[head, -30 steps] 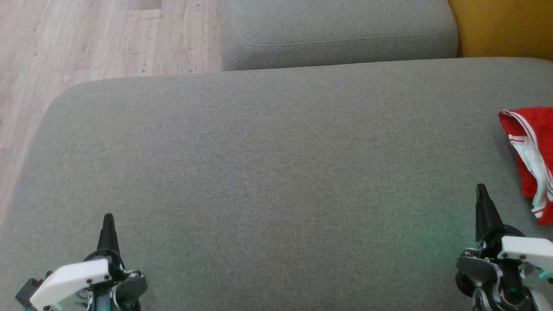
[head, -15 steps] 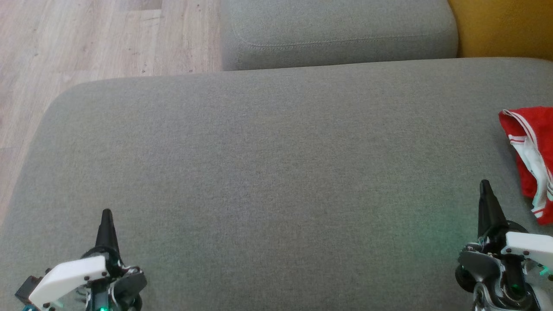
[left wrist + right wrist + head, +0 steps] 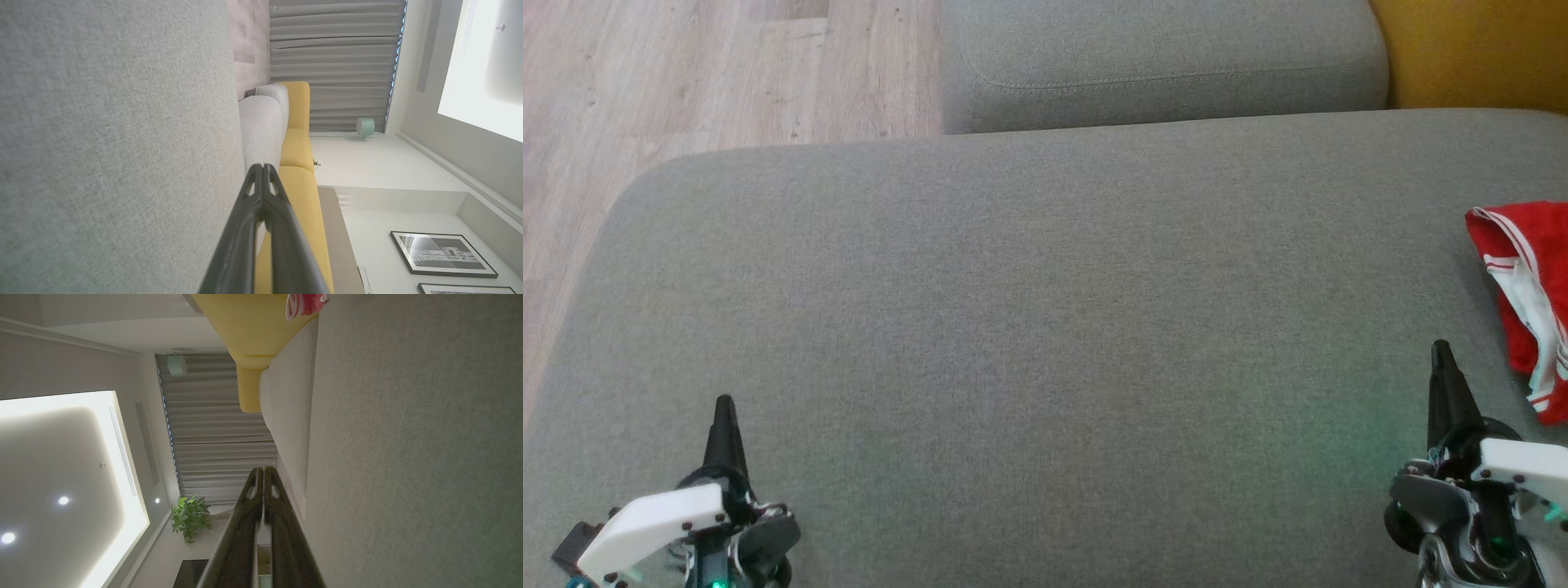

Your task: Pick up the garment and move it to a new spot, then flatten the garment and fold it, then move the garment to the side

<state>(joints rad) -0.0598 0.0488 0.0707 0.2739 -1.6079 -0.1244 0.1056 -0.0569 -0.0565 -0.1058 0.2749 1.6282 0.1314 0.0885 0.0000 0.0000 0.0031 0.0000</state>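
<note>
A red garment (image 3: 1531, 294) with white trim lies bunched at the right edge of the grey sofa seat (image 3: 1029, 327), partly cut off by the picture's edge; a bit of it shows at the top of the right wrist view as the garment (image 3: 304, 304). My right gripper (image 3: 1441, 353) is shut and empty at the lower right, a short way left of and nearer than the cloth. My left gripper (image 3: 724, 404) is shut and empty at the lower left, far from it. Both wrist views show the fingers pressed together: left gripper (image 3: 262, 167), right gripper (image 3: 260, 470).
A second grey cushion (image 3: 1160, 57) lies beyond the seat. Yellow upholstery (image 3: 1478, 49) stands at the far right. Wooden floor (image 3: 686, 73) runs along the left and far-left side past the seat's rounded corner.
Both grippers crept slightly forward over the first half second, then held still. The garment has not moved.
</note>
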